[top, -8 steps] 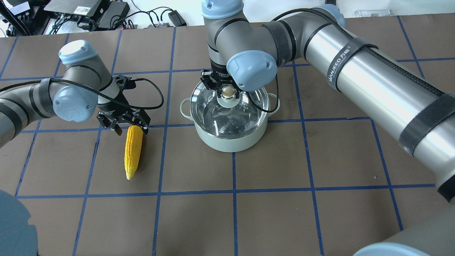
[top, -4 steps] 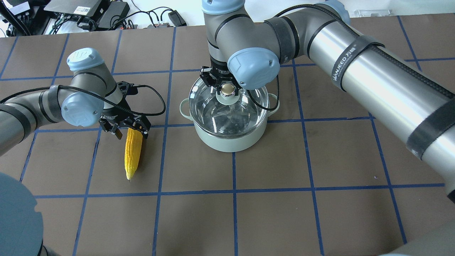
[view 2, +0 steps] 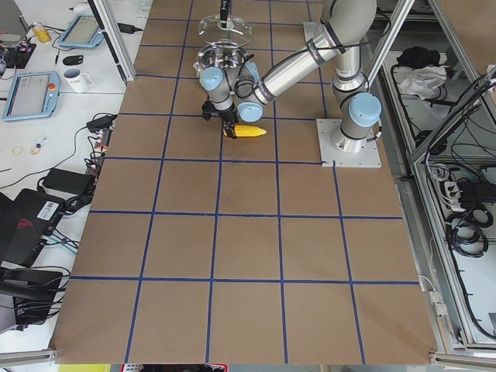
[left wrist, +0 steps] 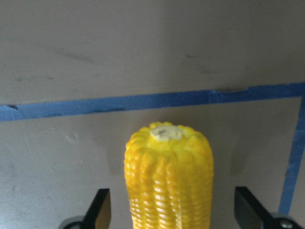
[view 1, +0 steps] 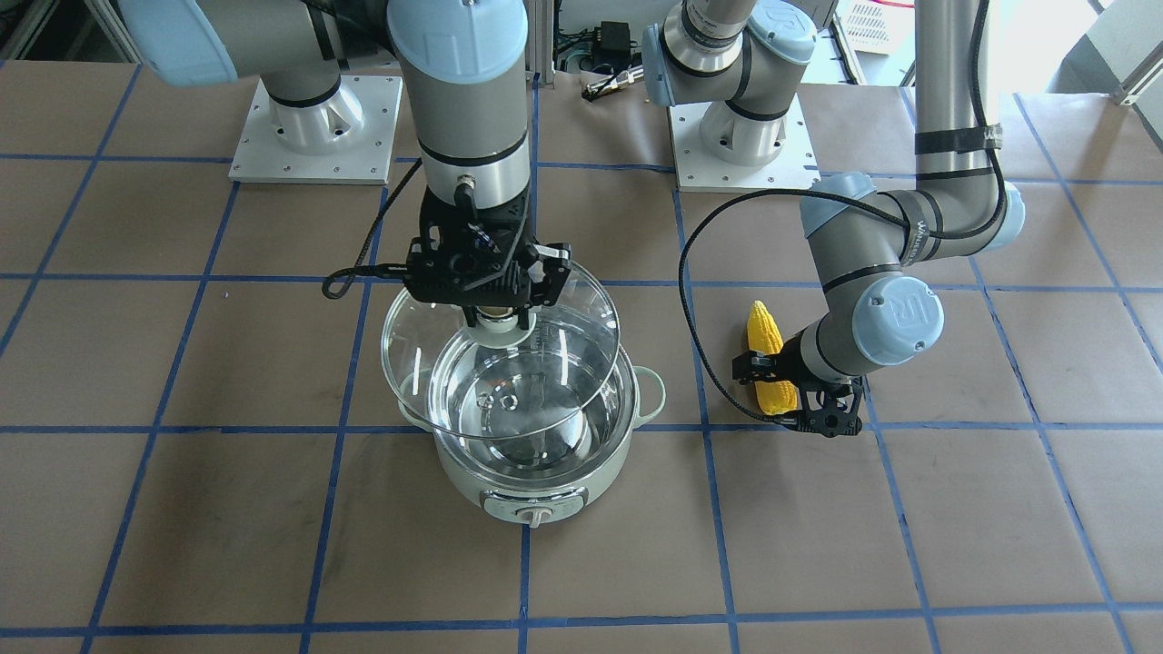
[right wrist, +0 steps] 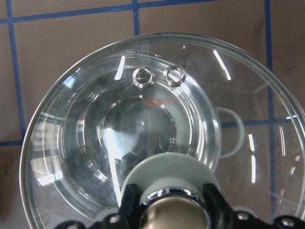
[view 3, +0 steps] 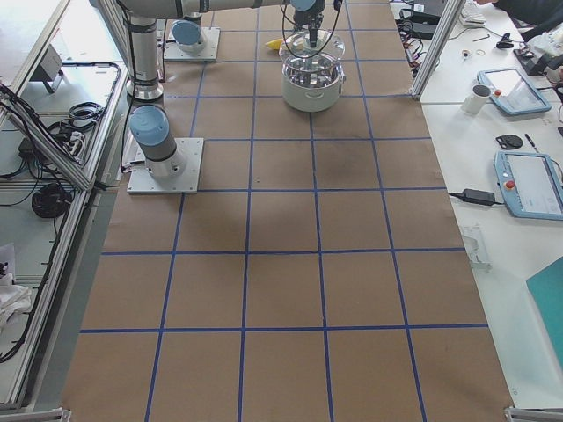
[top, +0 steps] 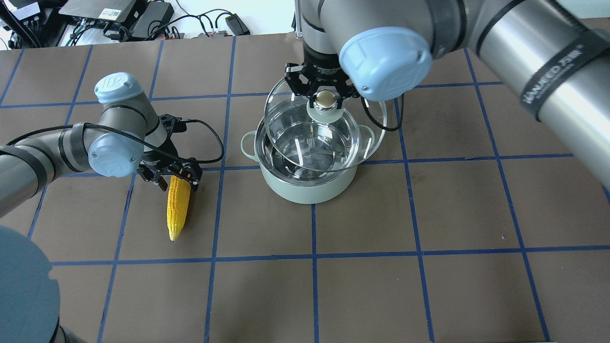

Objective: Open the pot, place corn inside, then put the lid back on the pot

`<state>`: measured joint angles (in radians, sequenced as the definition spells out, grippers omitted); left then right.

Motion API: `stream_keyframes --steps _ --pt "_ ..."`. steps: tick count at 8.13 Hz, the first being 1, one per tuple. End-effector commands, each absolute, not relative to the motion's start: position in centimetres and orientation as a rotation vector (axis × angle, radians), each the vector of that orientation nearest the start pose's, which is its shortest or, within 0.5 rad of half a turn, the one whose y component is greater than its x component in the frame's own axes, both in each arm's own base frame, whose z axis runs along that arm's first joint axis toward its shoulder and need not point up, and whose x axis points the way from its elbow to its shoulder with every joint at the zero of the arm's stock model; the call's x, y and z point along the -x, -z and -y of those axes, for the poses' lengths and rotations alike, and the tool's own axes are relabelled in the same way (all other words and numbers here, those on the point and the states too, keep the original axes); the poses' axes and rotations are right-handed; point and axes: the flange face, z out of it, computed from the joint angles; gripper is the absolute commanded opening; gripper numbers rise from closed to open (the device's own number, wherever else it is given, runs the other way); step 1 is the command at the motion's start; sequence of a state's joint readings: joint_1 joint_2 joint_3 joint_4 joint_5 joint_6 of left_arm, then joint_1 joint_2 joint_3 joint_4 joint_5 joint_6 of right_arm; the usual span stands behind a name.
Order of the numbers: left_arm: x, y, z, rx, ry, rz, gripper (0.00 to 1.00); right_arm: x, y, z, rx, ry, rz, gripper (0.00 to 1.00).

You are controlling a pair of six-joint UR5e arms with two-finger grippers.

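Note:
The mint-green pot (top: 310,188) stands mid-table with its steel inside showing. My right gripper (top: 325,98) is shut on the beige knob of the glass lid (top: 367,119) and holds the lid tilted above the pot, shifted toward its far side. The lid (view 1: 581,318) also hangs over the pot (view 1: 545,481) in the front view. The yellow corn (top: 177,205) lies on the table left of the pot. My left gripper (top: 174,177) is open astride the corn's blunt end. In the left wrist view, gaps show between the corn (left wrist: 169,181) and both fingertips (left wrist: 101,205).
The brown table mat carries a blue tape grid (top: 312,252). Cables and electronics (top: 119,19) lie beyond the far edge. The right arm's large links (top: 548,62) reach over the table's right half. The two arm bases (view 1: 313,127) stand at the robot's side of the table.
My right gripper has lifted the lid off the pot and carried it up and toward the far side. My left gripper has come down over the corn's blunt end.

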<state>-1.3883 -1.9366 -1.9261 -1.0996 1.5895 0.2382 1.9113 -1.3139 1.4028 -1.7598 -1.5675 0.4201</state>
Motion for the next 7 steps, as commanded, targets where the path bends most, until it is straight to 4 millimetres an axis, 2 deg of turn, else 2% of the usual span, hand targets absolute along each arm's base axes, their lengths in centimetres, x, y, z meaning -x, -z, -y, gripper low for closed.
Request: stream_keyframes --steps 1,2,3,4,5,6,7 --pt "3.5 -18.2 53.4 -0.092 -0.375 -3.160 0.15 -18.7 -50.9 52.4 -0.162 0.016 -3.100 0.25" --pt "3.5 -18.8 53.5 -0.096 -0.358 -3.159 0.10 -14.3 -52.2 52.1 -0.137 0.006 -3.121 0.25" --pt "3.4 -19.0 53.5 -0.113 -0.345 -3.164 0.10 -12.3 -52.6 51.6 -0.042 -0.014 -3.179 0.25" --pt "3.4 -19.5 53.7 -0.113 -0.332 -3.157 0.10 -12.6 -52.7 51.3 -0.027 -0.022 -3.178 0.26" --pt "3.4 -21.9 53.6 -0.092 -0.308 -3.155 0.08 -12.6 -52.4 51.2 -0.024 -0.034 -3.177 0.26" --pt "3.2 -26.1 54.5 -0.016 -0.274 -3.155 0.06 -12.6 -52.7 49.9 0.015 -0.049 -3.175 0.25" --pt "3.2 -30.8 56.4 0.109 -0.251 -3.163 0.03 -12.5 -51.5 48.7 0.030 -0.081 -3.175 0.25"
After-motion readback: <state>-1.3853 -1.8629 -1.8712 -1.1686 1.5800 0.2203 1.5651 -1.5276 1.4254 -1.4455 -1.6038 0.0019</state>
